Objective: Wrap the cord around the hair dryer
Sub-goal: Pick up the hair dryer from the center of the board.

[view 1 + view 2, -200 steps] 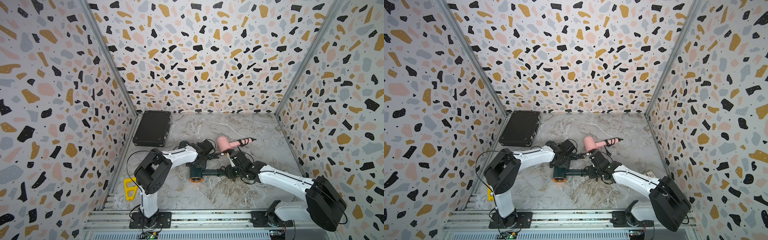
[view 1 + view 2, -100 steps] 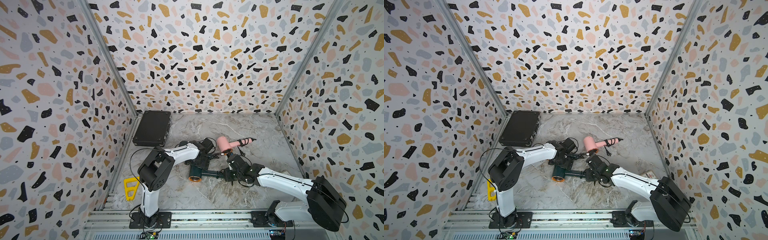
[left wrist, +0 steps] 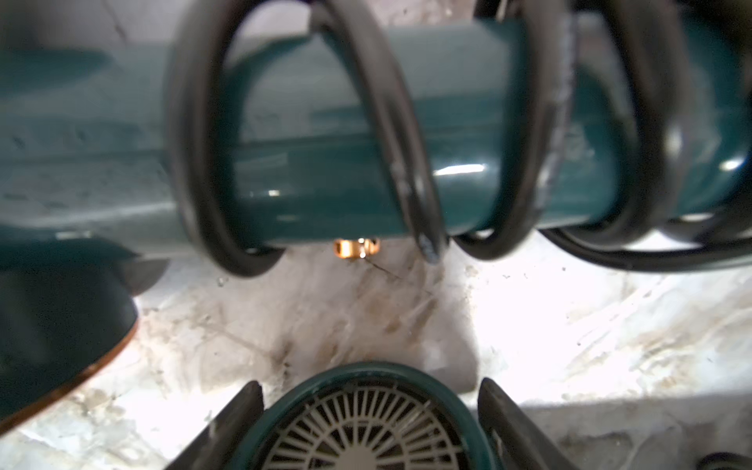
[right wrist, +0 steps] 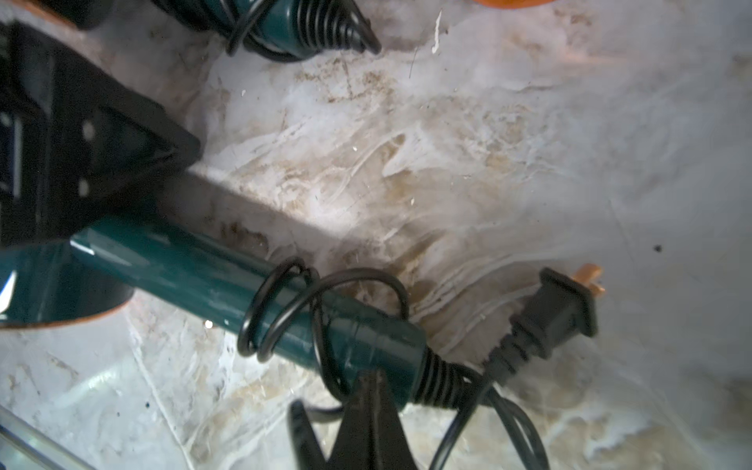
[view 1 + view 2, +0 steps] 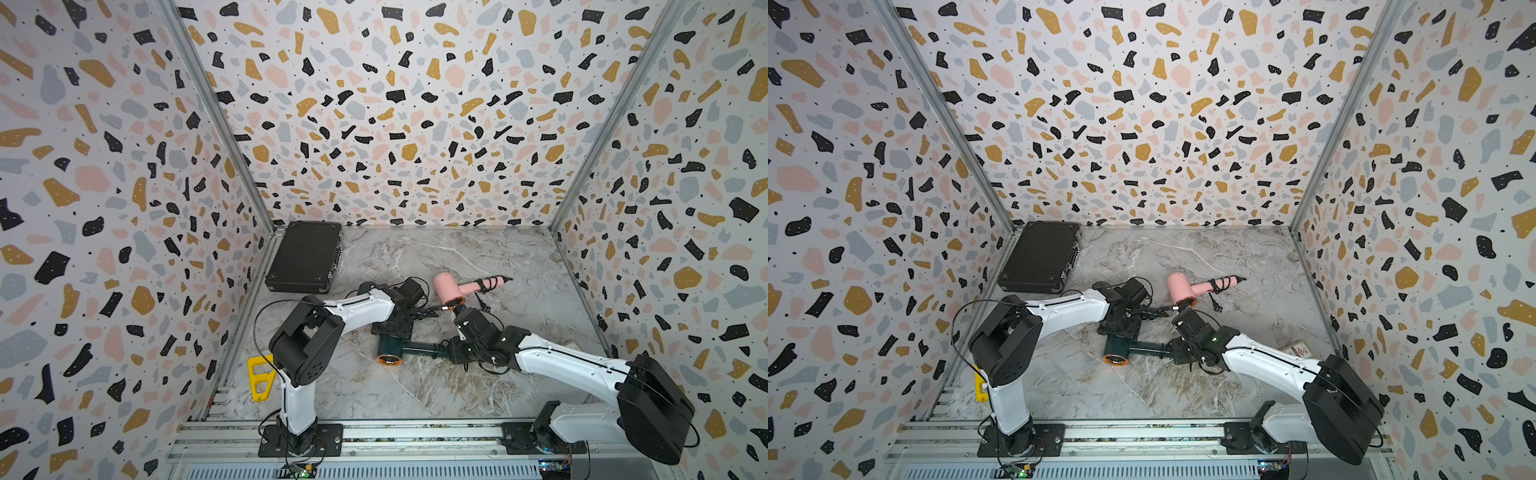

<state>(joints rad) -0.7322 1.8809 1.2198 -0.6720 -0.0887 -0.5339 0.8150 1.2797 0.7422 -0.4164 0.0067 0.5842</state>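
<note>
Currently, the left gripper [image 3: 369,386] has its fingers [image 3: 244,423] set wide against both sides of the teal hair dryer [image 5: 419,348], clamping the head at its rear grille. The right gripper [image 4: 368,390] has its jaws pressed fully together, with the tip touching the end of the dryer handle next to the ribbed cord sleeve. Whether a strand is pinched there cannot be told.

The dryer lies flat on the marble tabletop [image 5: 415,399], near its middle, between the two grippers in both top views. The cord [image 4: 285,293] sits in several loose loops around the handle. Its plug [image 4: 557,313] rests on the tabletop just beside the handle end.

Behind the grippers lies a pink hair dryer [image 5: 446,286] with its own cord coiled around the handle. A black case [image 5: 305,257] lies in the far left corner with its lid closed, so its contents are hidden. A yellow tool [image 5: 259,376] lies near the left arm's base.
</note>
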